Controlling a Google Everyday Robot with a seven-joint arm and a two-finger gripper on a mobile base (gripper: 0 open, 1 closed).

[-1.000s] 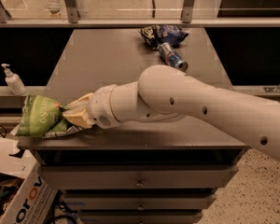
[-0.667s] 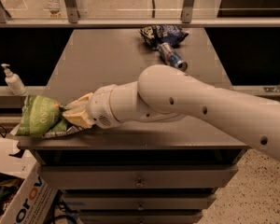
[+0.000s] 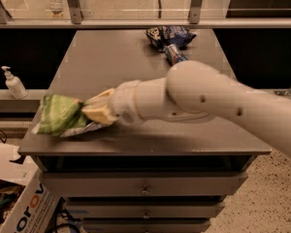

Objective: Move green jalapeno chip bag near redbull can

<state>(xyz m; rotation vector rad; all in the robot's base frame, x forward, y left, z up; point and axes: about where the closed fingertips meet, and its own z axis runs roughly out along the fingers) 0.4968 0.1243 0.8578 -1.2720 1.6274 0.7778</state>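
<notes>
**A:** Where is the bag [image 3: 60,114]?

**B:** At the near-left edge of the table [image 3: 102,62]. The end effector [image 3: 99,111] is closed on its right sealed end. I judge the flat seam gives the fingers a firm hold.

**A:** And the can [image 3: 174,54]?

**B:** On the far side, well apart, just in front of the blue bag [image 3: 169,35].

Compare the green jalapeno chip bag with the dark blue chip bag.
Colour: the green jalapeno chip bag is light green; the dark blue chip bag is dark blue. Place: the green bag lies at the table's front left corner; the blue bag sits at the far side by the redbull can. Contact: the gripper is at the green bag's right end, far from the blue bag. Both are crinkly bags.
</notes>
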